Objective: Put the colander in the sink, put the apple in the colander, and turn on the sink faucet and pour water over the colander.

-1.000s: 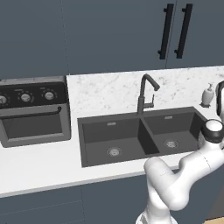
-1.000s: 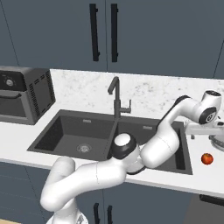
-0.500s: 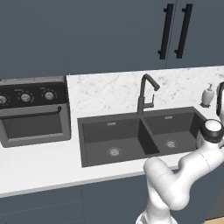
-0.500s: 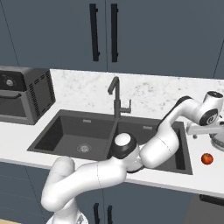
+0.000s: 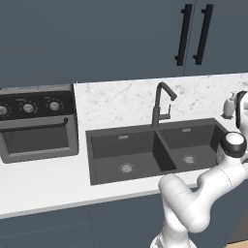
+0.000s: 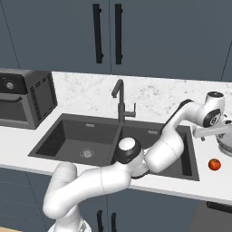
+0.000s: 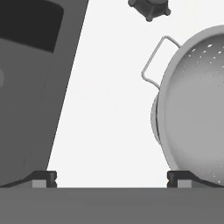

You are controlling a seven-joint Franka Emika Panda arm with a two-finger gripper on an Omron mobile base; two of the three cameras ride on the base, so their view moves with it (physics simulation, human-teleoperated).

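The silvery colander [image 7: 192, 105] stands on the white counter right of the sink [image 7: 26, 87], its wire side handle [image 7: 158, 61] turned toward the basin. My gripper [image 7: 111, 179] hovers open well above the counter. One fingertip [image 7: 43, 178] is near the sink's edge and the other is at the colander's near rim, with nothing between them. From the right base view, the gripper [image 6: 213, 132] hangs beside the colander [image 6: 226, 144] at the frame's right edge. The red-orange apple [image 6: 215, 164] lies on the counter in front of the colander. The dark gooseneck faucet [image 6: 119, 100] rises behind the double sink [image 6: 81, 136].
A dark oven with knobs [image 5: 36, 123] sits on the counter left of the sink [image 5: 155, 150]. A white soap dispenser [image 5: 228, 106] stands behind the right basin. A small dark object [image 7: 149, 8] lies on the counter beyond the colander. Dark cabinets hang above.
The hand has shifted only slightly beside the colander. The colander, apple and faucet have not moved.
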